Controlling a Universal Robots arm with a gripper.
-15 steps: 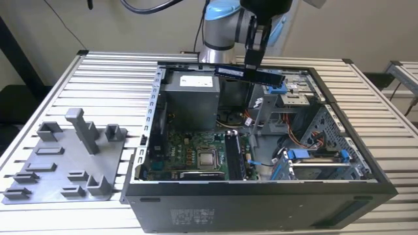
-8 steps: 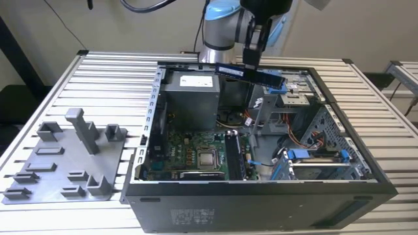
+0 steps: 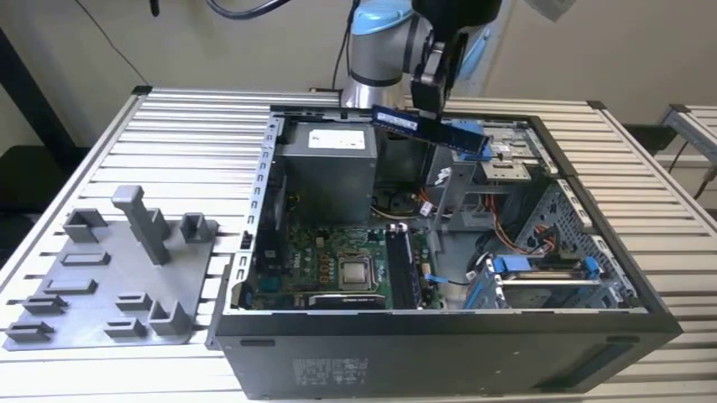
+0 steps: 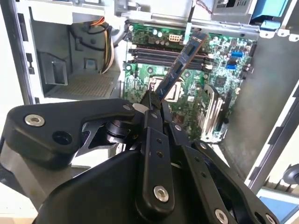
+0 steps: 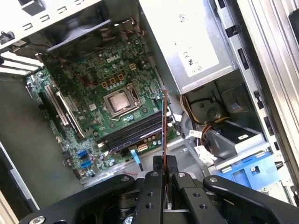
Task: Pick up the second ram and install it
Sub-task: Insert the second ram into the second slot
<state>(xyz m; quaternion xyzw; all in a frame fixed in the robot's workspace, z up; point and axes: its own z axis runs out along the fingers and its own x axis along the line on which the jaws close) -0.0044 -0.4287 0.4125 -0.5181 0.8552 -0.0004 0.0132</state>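
The second ram (image 3: 432, 131) is a slim dark stick with a bluish label, held tilted in the air above the back of the open computer case (image 3: 448, 336). My gripper (image 3: 427, 107) is shut on it from above. In both wrist views the stick juts out from between the fingers: the second ram (image 4: 181, 59) shows its flat side, and the second ram (image 5: 164, 122) shows edge-on. Below lies the green motherboard (image 3: 331, 273) with its dark memory slots (image 3: 401, 270), one of which seems to hold a stick.
A grey plastic tray (image 3: 107, 290) with upright posts lies on the slatted table at the exterior view's left. Inside the case are a grey power supply (image 3: 325, 168), loose cables (image 3: 510, 239) and a blue-tabbed drive cage (image 3: 543, 273).
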